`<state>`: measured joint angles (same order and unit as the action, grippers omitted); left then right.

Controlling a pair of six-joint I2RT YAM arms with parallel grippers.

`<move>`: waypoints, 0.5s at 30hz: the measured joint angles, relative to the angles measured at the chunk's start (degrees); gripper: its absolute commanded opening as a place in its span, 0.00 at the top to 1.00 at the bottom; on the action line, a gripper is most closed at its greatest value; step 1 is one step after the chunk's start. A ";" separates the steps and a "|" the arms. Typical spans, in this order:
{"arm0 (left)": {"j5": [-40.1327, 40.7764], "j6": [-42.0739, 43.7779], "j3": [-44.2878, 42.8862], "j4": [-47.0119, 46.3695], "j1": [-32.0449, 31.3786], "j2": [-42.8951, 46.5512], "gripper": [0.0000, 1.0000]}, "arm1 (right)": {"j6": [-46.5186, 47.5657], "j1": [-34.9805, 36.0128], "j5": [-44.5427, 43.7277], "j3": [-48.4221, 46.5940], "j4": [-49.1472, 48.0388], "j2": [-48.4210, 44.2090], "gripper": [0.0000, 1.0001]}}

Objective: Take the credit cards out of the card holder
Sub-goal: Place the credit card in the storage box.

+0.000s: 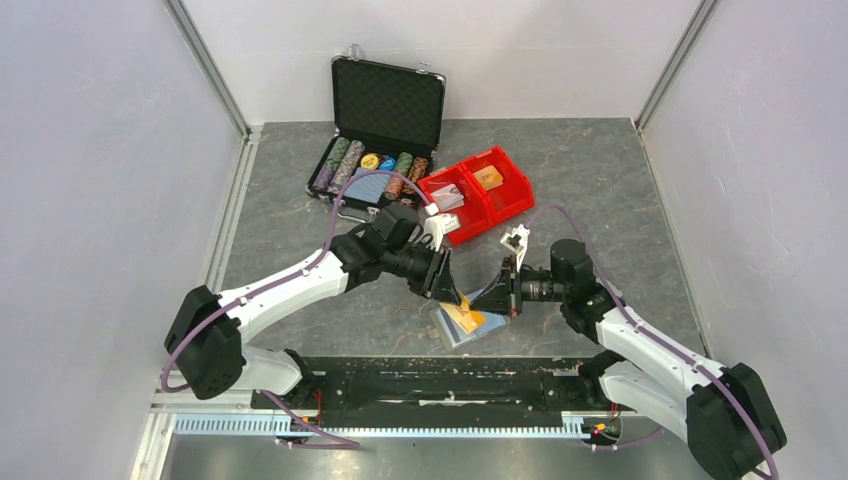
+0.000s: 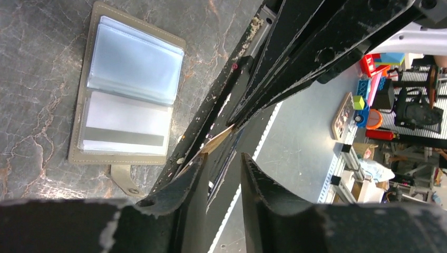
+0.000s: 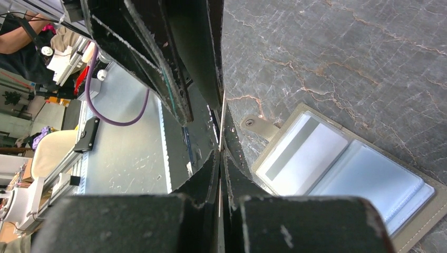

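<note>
The card holder [image 1: 456,336] lies open on the table between my grippers, grey outside with clear sleeves. It shows in the left wrist view [image 2: 126,89] and the right wrist view [image 3: 342,174], with a white card with a grey stripe in one sleeve. An orange-yellow credit card [image 1: 462,316] is held just above it. My right gripper [image 1: 494,298] [image 3: 221,150] is shut on this card's thin edge [image 3: 223,108]. My left gripper [image 1: 447,288] [image 2: 224,158] has its jaws apart, with the card's edge [image 2: 219,141] just past the tip of one finger.
An open black poker-chip case [image 1: 385,110] stands at the back. Red bins [image 1: 478,190] with small packs sit beside it. The black arm-mount rail [image 1: 430,385] runs along the near edge, close to the card holder.
</note>
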<state>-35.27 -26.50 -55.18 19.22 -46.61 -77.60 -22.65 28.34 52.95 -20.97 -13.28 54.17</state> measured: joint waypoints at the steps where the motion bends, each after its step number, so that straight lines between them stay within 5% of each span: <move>1: -0.28 0.26 0.00 0.02 0.00 -0.17 0.60 | 0.00 0.00 0.00 0.00 0.02 0.00 1.00; 5: -1.01 0.87 0.00 0.90 0.00 -0.74 0.48 | 0.02 0.00 0.00 0.00 0.02 0.00 1.00; 15: 0.98 3.21 -3.02 5.62 0.04 -0.72 0.47 | 1.14 0.48 0.02 0.00 0.55 0.31 1.00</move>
<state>-34.28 -23.29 -58.19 24.84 -46.57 -78.32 -21.52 28.82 52.97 -20.97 -12.73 54.48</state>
